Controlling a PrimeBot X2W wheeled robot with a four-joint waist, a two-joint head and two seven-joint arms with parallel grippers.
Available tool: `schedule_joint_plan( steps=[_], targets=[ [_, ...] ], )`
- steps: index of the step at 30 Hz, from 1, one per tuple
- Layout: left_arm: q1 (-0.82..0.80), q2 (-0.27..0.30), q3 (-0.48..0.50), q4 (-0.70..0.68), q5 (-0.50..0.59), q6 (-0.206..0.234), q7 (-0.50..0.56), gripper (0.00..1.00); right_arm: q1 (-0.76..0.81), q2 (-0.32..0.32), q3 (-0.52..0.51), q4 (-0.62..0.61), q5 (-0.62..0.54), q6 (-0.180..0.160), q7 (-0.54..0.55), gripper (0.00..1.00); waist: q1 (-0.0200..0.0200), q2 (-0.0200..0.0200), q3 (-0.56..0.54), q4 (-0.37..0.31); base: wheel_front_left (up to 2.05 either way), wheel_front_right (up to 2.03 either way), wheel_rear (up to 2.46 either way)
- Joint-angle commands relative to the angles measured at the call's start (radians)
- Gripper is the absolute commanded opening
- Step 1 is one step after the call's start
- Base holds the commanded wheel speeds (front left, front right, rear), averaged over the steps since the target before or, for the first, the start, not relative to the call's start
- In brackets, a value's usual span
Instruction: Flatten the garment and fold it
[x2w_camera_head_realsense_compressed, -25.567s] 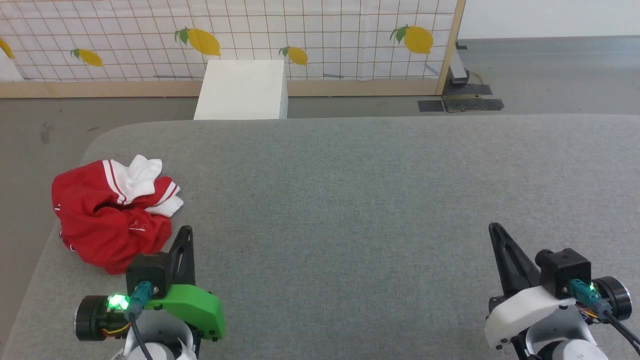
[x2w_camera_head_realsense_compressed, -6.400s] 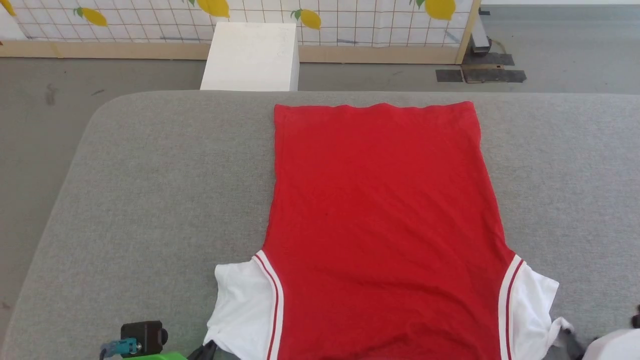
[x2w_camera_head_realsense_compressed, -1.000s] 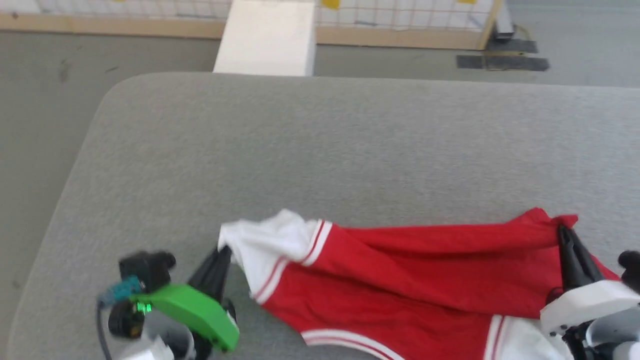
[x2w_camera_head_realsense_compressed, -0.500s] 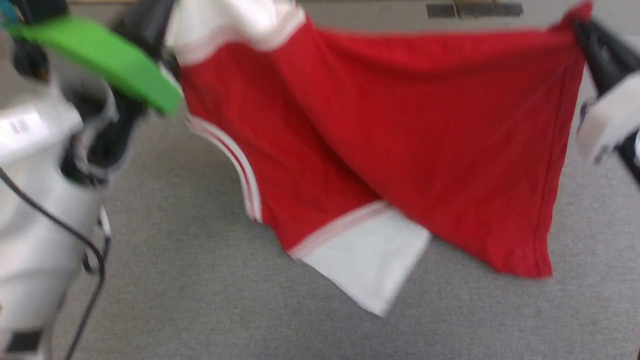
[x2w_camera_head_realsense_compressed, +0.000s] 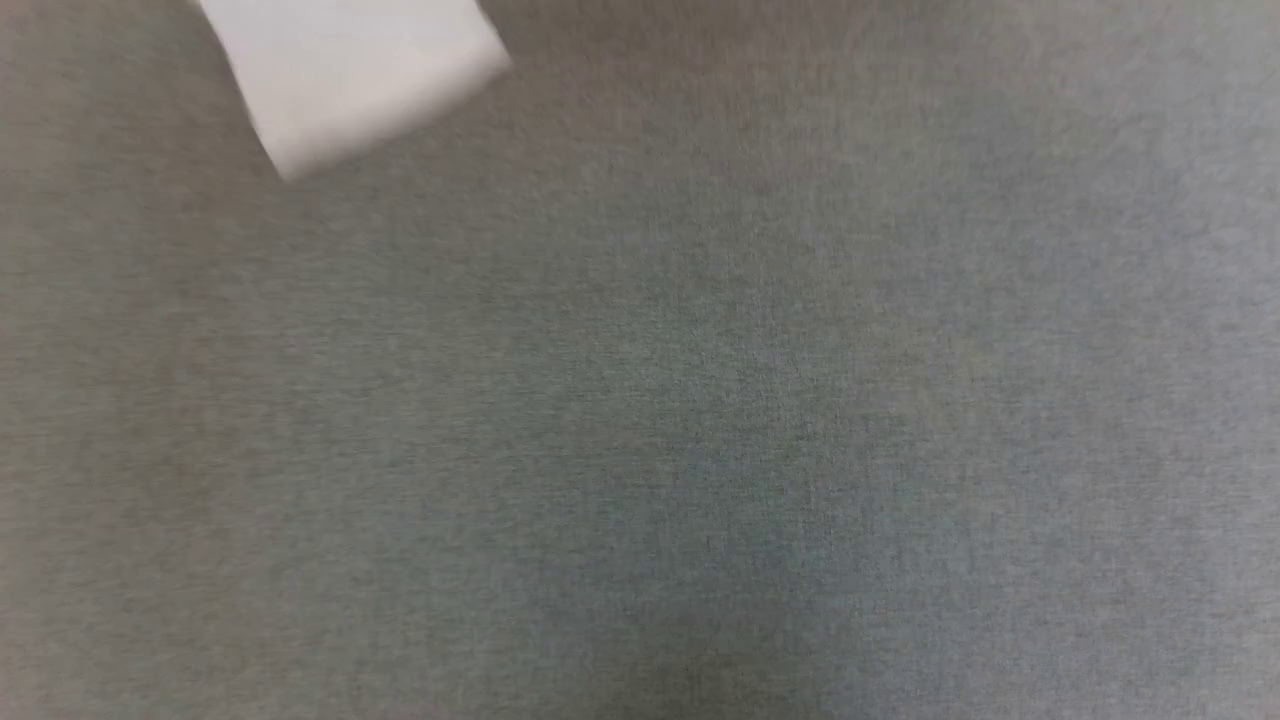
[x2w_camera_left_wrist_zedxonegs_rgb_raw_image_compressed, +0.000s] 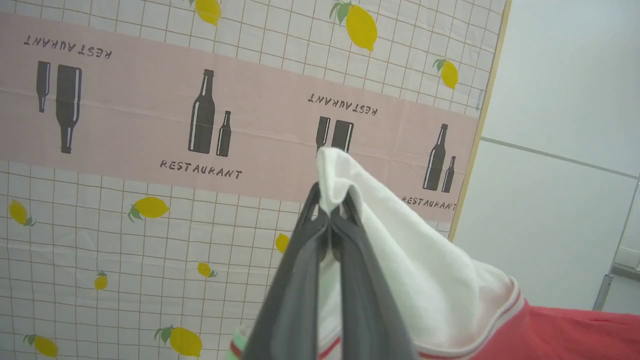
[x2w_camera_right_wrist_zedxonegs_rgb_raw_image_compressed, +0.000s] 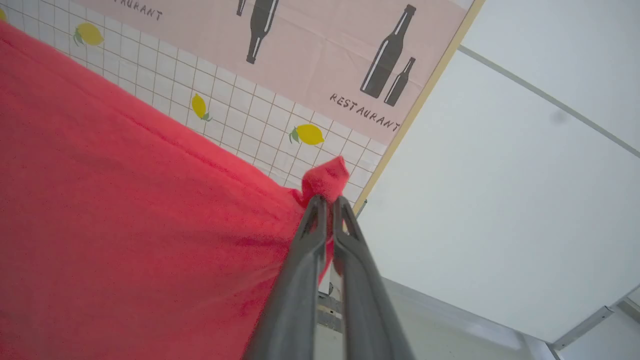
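The head camera's picture has shifted since half a second ago. Then it showed the garment stretched between both arms above the grey surface. Now it shows the grey tabletop (x2w_camera_head_realsense_compressed: 700, 420) close up and blurred, with one blurred white patch (x2w_camera_head_realsense_compressed: 350, 80) at the far left. Whether that patch is a sleeve or something else cannot be told. Six seconds ago the shirt lay spread flat, back up, on the tabletop; one second ago it was bunched at the near edge with both arms at its ends.

In the left wrist view the garment (x2w_camera_left_wrist_zedxonegs_rgb_raw_image_compressed: 425, 285) is off the tabletop, in the air. The left end effector (x2w_camera_left_wrist_zedxonegs_rgb_raw_image_compressed: 330, 202) has its two dark fingers pressed together, pinching a fold of the white sleeve, whose tip stands up above the fingertips. Below the sleeve runs the striped trim, then red cloth.

In the right wrist view the right end effector (x2w_camera_right_wrist_zedxonegs_rgb_raw_image_compressed: 328, 202) is likewise closed, pinching a small red corner of the cloth. The red body (x2w_camera_right_wrist_zedxonegs_rgb_raw_image_compressed: 125, 215) spreads away from it in one broad sheet.

Behind the cloth in both wrist views stands a screen (x2w_camera_left_wrist_zedxonegs_rgb_raw_image_compressed: 150, 125) printed with lemons, dark bottles and the word RESTAURANT, beside a plain pale wall (x2w_camera_left_wrist_zedxonegs_rgb_raw_image_compressed: 560, 100).
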Motion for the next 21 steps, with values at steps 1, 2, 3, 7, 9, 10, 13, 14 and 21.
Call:
schedule_joint_plan(
  steps=[1,2,3,7,9,10,13,14,21],
  targets=[
    [-0.035,-0.013,0.015,0.008,0.010,0.009,-0.035,0.00,-0.034,0.022,-0.024,0.022,-0.035,-0.002,-0.037,0.00,-0.0004,0.0000,0.102,-0.046,0.00,0.00,0.00],
    [-0.058,-0.016,0.024,0.012,0.017,0.011,-0.066,0.00,-0.060,0.038,-0.043,0.038,-0.068,-0.002,-0.071,0.00,-0.0004,0.0000,0.109,-0.047,0.00,0.00,0.00],
    [-0.073,-0.017,0.030,0.018,0.024,0.010,-0.091,0.00,-0.073,0.050,-0.056,0.050,-0.094,-0.002,-0.095,0.00,-0.0004,0.0000,0.112,-0.048,0.00,0.00,0.00],
    [-0.088,-0.030,0.041,0.045,0.029,-0.023,-0.183,0.00,-0.080,0.096,-0.106,0.102,-0.174,-0.002,-0.185,0.00,-0.0004,0.0000,0.110,-0.040,0.00,0.00,0.00],
    [-0.058,-0.027,0.025,0.072,0.039,-0.048,-0.200,0.00,-0.045,0.109,-0.114,0.133,-0.180,-0.002,-0.213,0.00,-0.0004,0.0000,0.101,-0.029,0.00,0.00,0.00],
    [-0.030,-0.024,0.011,0.089,0.047,-0.062,-0.206,0.00,-0.018,0.114,-0.118,0.151,-0.180,-0.002,-0.227,0.00,-0.0004,0.0000,0.091,-0.022,0.00,0.00,0.00],
    [0.067,-0.020,-0.037,0.142,0.069,-0.092,-0.211,0.00,0.073,0.117,-0.111,0.198,-0.166,-0.002,-0.265,0.00,-0.0004,0.0000,0.055,-0.004,0.00,0.00,0.00],
    [0.113,-0.017,-0.056,0.162,0.078,-0.100,-0.211,0.00,0.114,0.120,-0.105,0.215,-0.153,-0.002,-0.279,0.00,-0.0004,0.0000,0.036,0.001,0.00,0.00,0.00],
    [0.466,0.001,-0.187,0.249,0.108,-0.118,-0.153,0.00,0.408,0.108,-0.056,0.268,-0.024,-0.002,-0.323,0.00,-0.0004,0.0000,-0.122,0.034,0.00,0.00,0.00]
  ],
)
